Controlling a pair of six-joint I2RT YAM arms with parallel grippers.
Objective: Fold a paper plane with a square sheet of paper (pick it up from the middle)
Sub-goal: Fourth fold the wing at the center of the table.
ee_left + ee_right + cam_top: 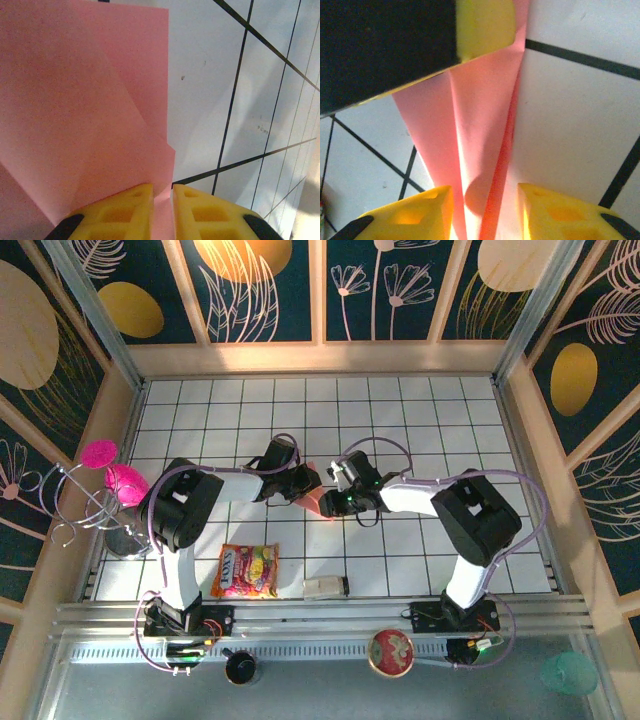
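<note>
— Where is the pink paper (75, 100) at this moment?

— About at the middle of the table (420, 430), between the two arms, which meet there from the left side and the right side. It is folded in several layers. From the right wrist it looks like a long narrow wedge with a crease along it.

— And the left gripper (162, 195), how is it?

— Its two yellow fingers are almost together, with an edge of the paper in the thin gap between them. But it is not pinching the paper.

— The right gripper (485, 212)?

— Its fingers stand apart, one on each side of the narrow end of the paper. One finger is just beside a fold; I cannot tell if it touches. Between the other finger and the paper a thin strip of white table shows.

— Is something else on the table?

— An orange-yellow snack packet (246, 571) lies near the near edge, beside the left arm's base, well apart from the paper.
</note>
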